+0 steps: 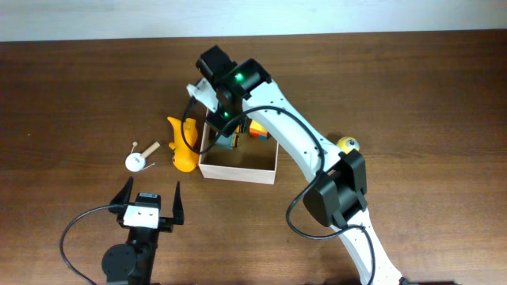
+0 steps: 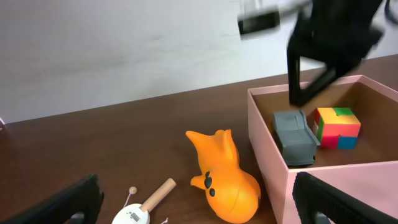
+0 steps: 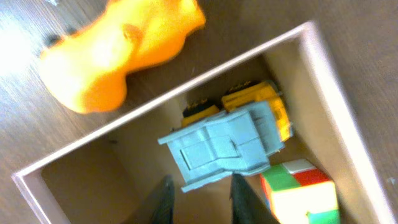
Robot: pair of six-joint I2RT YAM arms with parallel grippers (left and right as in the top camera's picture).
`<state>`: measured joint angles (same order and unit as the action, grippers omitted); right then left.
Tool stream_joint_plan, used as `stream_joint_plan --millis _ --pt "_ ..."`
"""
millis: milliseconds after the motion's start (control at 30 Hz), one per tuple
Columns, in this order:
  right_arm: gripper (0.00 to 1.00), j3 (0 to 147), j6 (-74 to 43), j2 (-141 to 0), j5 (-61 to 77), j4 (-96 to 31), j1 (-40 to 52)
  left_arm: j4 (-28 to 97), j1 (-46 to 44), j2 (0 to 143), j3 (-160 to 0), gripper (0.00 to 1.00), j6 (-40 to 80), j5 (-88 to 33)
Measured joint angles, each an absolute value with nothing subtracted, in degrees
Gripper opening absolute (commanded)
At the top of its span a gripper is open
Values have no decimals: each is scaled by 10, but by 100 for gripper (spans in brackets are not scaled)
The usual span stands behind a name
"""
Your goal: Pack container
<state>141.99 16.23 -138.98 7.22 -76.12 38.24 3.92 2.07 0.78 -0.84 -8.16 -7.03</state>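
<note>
The container, a square box with light pink walls and a tan inside, sits mid-table. Inside it a grey-blue toy truck rests partly on a yellow toy, next to a colour cube. My right gripper hangs above the box by the truck's near end, its jaws a little apart; one finger stands clear of the truck. An orange toy animal lies outside against the left wall. Near the front edge my left gripper stands wide open and empty.
A small white disc toy with a wooden handle lies left of the orange animal. A yellow round toy lies right of the box, beside the right arm. The right arm stretches over the box from the front right.
</note>
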Motion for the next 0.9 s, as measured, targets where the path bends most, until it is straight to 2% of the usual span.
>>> stream_joint_plan --millis 267,567,900 --pt "28 1434 160 -1390 60 -777 361 39 21 8 -8 99 -82 -70" --pt "17 1356 147 -1390 59 -776 286 39 21 8 -8 99 -82 -70" --pt "14 1290 148 -1390 63 -743 312 39 21 8 -8 99 -82 -70"
